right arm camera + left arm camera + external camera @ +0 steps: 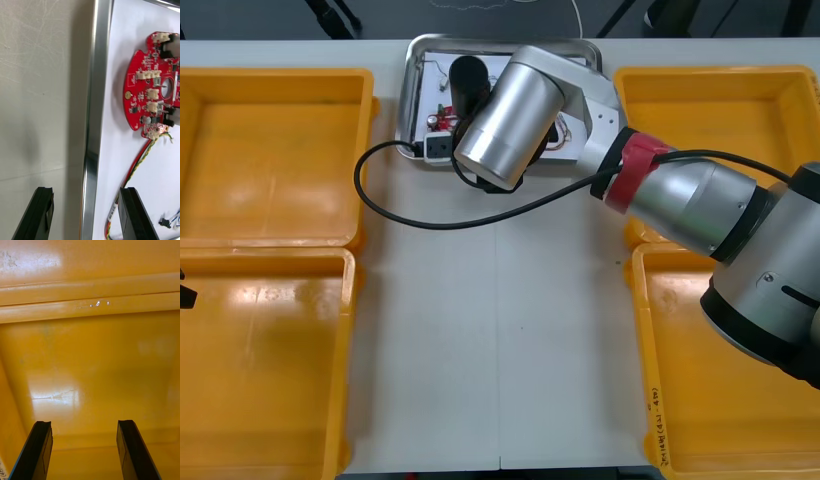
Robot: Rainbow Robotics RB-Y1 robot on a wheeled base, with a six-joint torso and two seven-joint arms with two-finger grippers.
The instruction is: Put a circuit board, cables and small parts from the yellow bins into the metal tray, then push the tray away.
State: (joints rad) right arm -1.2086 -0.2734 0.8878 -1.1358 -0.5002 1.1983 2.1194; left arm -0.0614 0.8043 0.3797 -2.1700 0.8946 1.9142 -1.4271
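Though hidden overhead, spread right end effector straddles metal tray rim

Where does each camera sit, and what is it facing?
Front view: above the arms, looking steeply down at the table; right arm reaches the metal tray.
Right wrist view: on that wrist, facing tray rim and red circuit board; open right tool straddles the rim.
Left wrist view: on that wrist, facing into a yellow bin; open left tool.
Shared: front and right wrist views both show tray and board.
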